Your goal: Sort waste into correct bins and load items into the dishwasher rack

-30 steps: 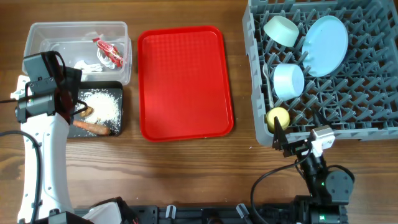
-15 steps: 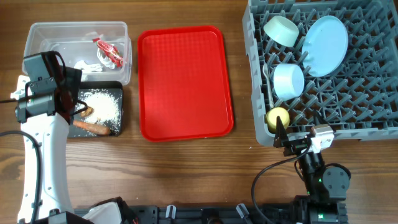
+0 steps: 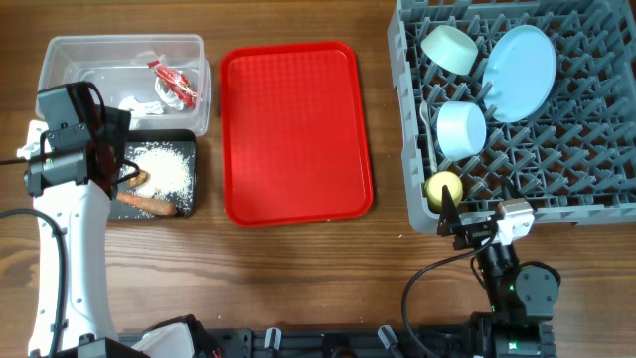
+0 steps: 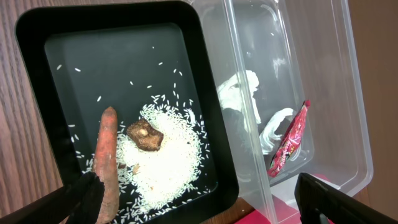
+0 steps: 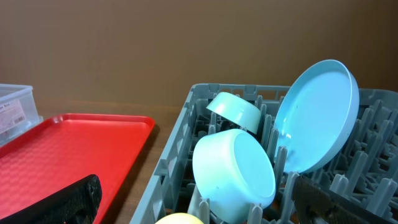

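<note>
Wooden worktop [image 3: 298,268]: left hand [image 4: 202,205] wide open, empty, above black tray [image 4: 93,56]; right hand [image 5: 199,208] wide open, empty, beside dishwasher rack [image 5: 171,155].

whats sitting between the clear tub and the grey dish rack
The flat red tray lies between the clear tub and the grey rack, apart from both. The overhead view shows this most clearly.

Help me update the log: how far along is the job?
Done: wrapper, white scrap in clear tub; rice, brown lump, carrot stick in black tray; plate, bowls, yellow cup in rack. In hand: nothing; left gripper, right gripper open. Left: nothing visible; red tray bare.
</note>
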Robot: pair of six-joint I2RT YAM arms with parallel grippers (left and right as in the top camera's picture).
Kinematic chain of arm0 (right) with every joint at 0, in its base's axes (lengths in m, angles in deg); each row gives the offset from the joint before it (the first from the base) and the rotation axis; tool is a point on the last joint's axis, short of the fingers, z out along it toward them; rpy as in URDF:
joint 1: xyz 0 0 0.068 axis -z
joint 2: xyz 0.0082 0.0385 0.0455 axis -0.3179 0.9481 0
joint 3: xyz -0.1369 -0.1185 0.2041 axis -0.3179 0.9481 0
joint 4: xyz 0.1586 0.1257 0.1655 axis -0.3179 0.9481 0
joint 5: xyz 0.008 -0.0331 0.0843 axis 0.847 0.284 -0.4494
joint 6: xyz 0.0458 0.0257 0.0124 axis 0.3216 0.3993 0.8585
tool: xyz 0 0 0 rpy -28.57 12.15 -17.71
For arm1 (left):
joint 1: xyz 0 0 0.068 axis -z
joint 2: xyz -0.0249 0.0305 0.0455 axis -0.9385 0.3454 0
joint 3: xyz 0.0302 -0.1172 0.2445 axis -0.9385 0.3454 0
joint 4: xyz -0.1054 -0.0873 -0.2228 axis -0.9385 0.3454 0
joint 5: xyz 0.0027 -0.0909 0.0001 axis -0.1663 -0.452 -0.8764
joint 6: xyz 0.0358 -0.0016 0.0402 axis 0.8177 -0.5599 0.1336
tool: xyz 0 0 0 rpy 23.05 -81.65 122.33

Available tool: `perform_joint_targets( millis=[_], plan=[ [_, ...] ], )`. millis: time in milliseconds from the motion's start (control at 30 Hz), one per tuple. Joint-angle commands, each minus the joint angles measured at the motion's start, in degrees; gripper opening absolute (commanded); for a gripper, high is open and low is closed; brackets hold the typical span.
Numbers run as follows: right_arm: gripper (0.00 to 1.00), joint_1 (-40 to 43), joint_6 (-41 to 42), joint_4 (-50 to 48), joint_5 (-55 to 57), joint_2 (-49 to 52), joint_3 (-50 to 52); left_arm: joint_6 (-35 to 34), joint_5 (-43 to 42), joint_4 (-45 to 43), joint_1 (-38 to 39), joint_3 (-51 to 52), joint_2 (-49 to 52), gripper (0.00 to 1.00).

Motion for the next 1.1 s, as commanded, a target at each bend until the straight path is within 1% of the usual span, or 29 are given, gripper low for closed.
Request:
perform_joint_targets(
  millis=[0,67,133,267,367,433,600,667,733,800,933,1067],
  plan=[
    [1.0,0.2,0.1,-0.1,0.9,-0.5,0.1,0.7,4.4,1.3,-0.3,0.5,-3.0,1.0],
    [1.0,0.2,0.1,-0.1,0.9,-0.5,0.1,0.7,6.2,1.2,-0.3,2.1,-5.1,1.0],
    [1.0,0.2,0.0,-0.1,0.9,-0.5,0.1,0.7,6.2,1.3,-0.2,4.4,-7.8,1.0],
    [1.0,0.2,0.1,-0.1,0.9,-0.5,0.1,0.7,6.7,0.5,-0.3,11.5,-15.6,1.0],
    [1.0,0.2,0.1,-0.1,0.9,-0.5,0.1,1.7,6.4,-5.3,-0.2,19.6,-24.3,1.0],
    [1.0,0.2,0.0,-0.1,0.9,-0.5,0.1,6.5,4.6,-10.2,0.4,24.4,-29.9,1.0],
    [0.99,0.2,0.1,-0.1,0.9,-0.5,0.1,22.0,-0.3,-21.7,5.4,34.6,-43.4,1.0],
    [1.0,0.2,0.1,-0.1,0.9,-0.5,0.1,27.3,-2.2,-26.0,7.5,38.4,-48.4,1.0],
    [1.0,0.2,0.1,-0.1,0.9,-0.5,0.1,31.1,-4.1,-31.3,9.1,42.4,-52.5,1.0],
    [1.0,0.2,0.0,-0.1,0.9,-0.5,0.1,33.7,-6.1,-37.3,9.9,46.9,-56.0,1.0],
    [1.0,0.2,0.1,-0.1,0.9,-0.5,0.1,35.0,-10.3,-46.7,9.9,56.4,-62.8,1.0],
    [1.0,0.2,0.1,-0.1,0.9,-0.5,0.1,35.0,-12.3,-48.5,9.9,61.9,-68.8,1.0]
  ],
)
